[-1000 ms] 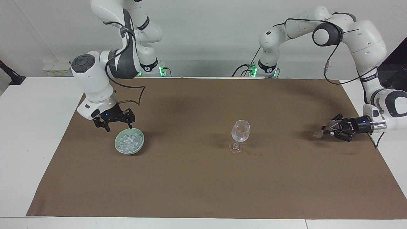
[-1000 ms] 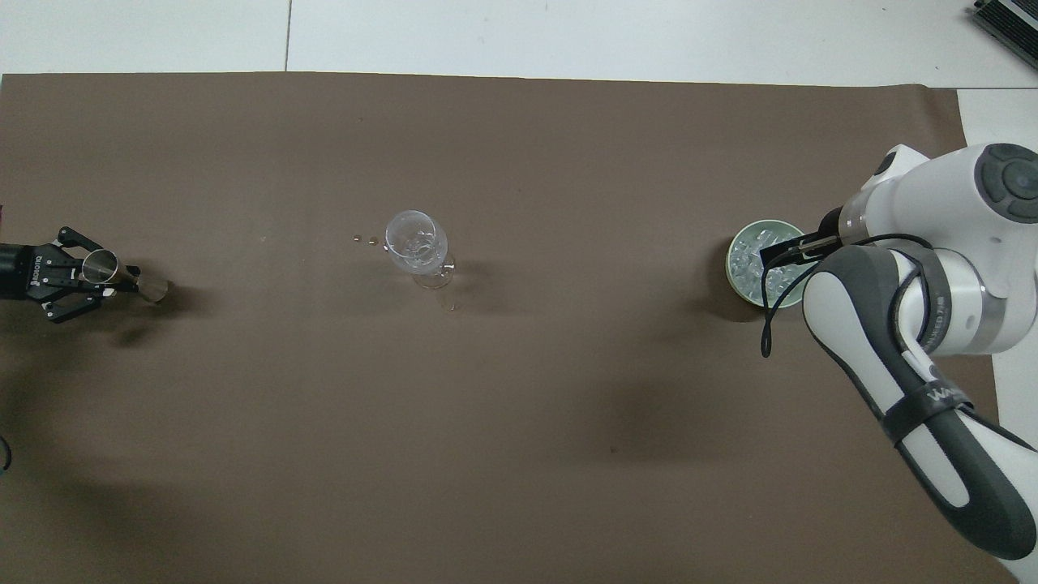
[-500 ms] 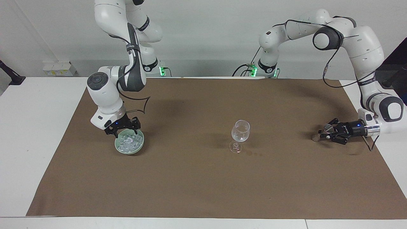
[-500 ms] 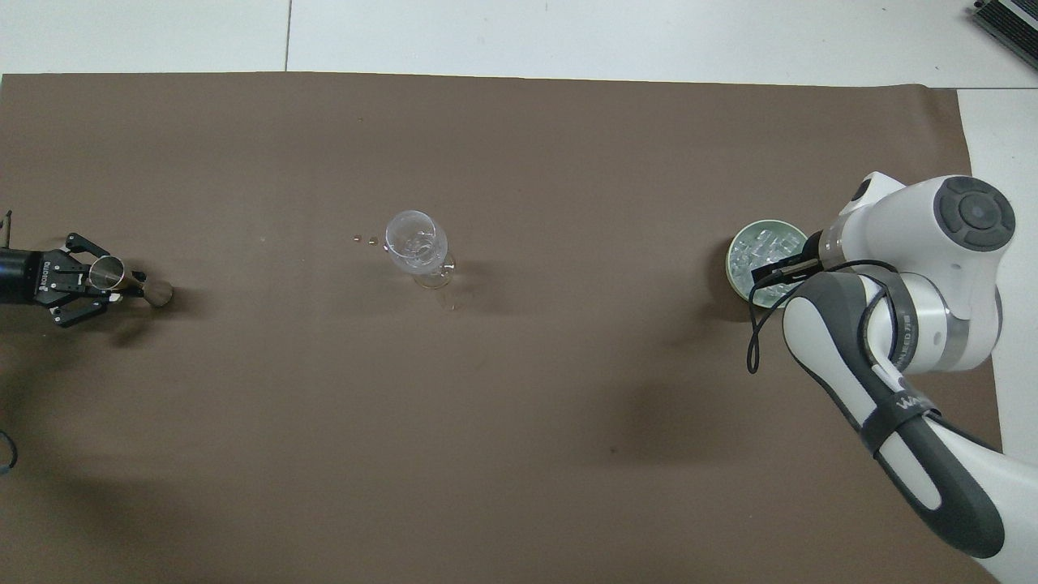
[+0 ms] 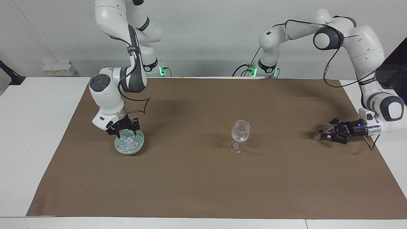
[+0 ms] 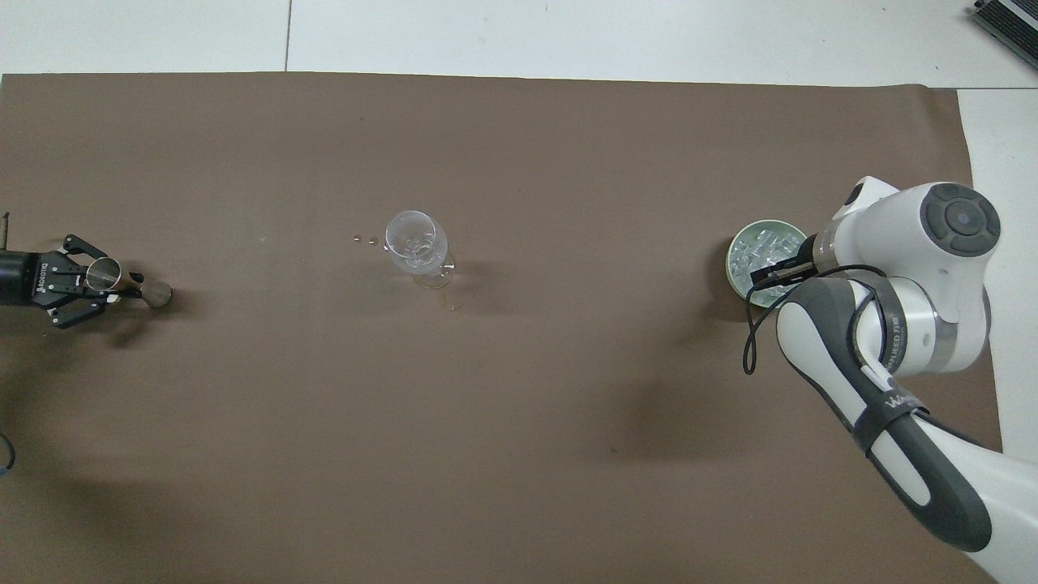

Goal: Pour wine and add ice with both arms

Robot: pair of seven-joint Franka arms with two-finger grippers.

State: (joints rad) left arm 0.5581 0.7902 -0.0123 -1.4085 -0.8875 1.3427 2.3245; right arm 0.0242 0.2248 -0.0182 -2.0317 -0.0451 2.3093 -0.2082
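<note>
A pale green bowl (image 5: 140, 144) (image 6: 734, 264) of ice (image 5: 128, 142) (image 6: 750, 251) sits toward the right arm's end of the table. My right gripper (image 5: 126, 135) (image 6: 772, 272) points down into it, right at the ice. A clear stemmed wine glass (image 5: 240, 131) (image 6: 415, 241) stands upright mid-table. At the left arm's end, my left gripper (image 5: 326, 131) (image 6: 108, 282) lies level, low over the paper, shut on a metal jigger (image 5: 316, 136) (image 6: 156, 294) that is about upright. The wine is hidden from me.
Brown paper (image 5: 203, 184) (image 6: 519, 446) covers most of the white table. A few small drops (image 5: 251, 153) (image 6: 365, 239) lie on it next to the glass's foot. The right arm's elbow and forearm (image 6: 892, 389) hang over the paper on the robots' side of the bowl.
The right gripper has come down over the bowl toward the ice. The left gripper has sunk a little with the jigger.
</note>
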